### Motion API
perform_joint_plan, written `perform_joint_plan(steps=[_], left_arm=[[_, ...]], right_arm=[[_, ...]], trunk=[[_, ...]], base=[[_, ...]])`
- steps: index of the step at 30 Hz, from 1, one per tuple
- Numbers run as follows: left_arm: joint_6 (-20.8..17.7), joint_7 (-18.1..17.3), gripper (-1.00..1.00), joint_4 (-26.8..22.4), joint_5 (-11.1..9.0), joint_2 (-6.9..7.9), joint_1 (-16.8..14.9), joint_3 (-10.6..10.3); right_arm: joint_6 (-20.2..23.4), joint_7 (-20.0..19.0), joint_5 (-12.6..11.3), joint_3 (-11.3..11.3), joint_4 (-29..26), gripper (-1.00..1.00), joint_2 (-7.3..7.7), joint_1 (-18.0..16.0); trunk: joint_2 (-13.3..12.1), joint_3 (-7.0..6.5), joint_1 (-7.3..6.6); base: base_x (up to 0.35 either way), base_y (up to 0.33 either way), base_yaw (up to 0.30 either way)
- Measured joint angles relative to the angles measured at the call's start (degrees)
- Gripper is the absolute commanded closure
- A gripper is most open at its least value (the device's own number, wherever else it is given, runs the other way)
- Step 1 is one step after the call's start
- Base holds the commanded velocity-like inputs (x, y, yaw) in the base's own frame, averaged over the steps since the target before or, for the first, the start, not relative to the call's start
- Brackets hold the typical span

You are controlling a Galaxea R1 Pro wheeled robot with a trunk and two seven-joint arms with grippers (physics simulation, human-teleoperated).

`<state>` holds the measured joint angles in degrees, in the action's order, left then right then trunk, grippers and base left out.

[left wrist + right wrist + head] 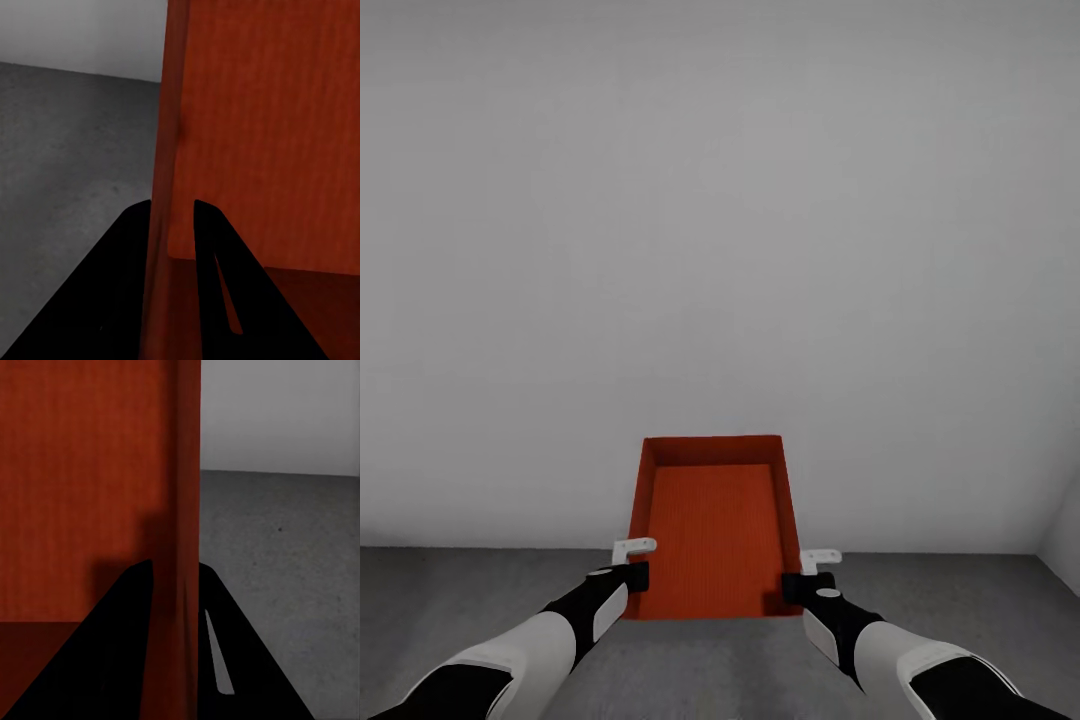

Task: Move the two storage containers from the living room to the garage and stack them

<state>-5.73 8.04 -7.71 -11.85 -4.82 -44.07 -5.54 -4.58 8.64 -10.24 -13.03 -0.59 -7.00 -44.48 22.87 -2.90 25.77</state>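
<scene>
- 1 storage container [712,535], red-orange and open-topped, hangs between the 2 grippers, in front of a plain grey-white wall [720,230].
- Left gripper [628,562] is clenched on the container's left side wall near its near corner; in the left wrist view 1 black finger [124,285] lies outside that wall and the other inside it.
- Right gripper [808,572] grasps the opposite side wall the same way, its fingers [120,645] straddling the thin wall.
- Beyond each gripper's outer finger lies dark grey, mottled floor [480,590], meeting the wall further on.
- Whether the container clears the floor or touches it is hard to tell; it seems to be held a little above.
</scene>
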Motion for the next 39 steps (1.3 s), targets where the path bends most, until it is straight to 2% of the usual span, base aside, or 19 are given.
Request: perform_joint_plan(steps=[39], left_arm=[[0.3, 0.0, 1.00, 0.0, 0.0, -0.03, 0.0, 0.1]], right_arm=[[0.0, 0.0, 0.1, -0.1, -0.2, 1.00, 0.06, 0.0]], trunk=[[0.0, 3.57, -0.01]], base=[[0.000, 0.000, 0.000]])
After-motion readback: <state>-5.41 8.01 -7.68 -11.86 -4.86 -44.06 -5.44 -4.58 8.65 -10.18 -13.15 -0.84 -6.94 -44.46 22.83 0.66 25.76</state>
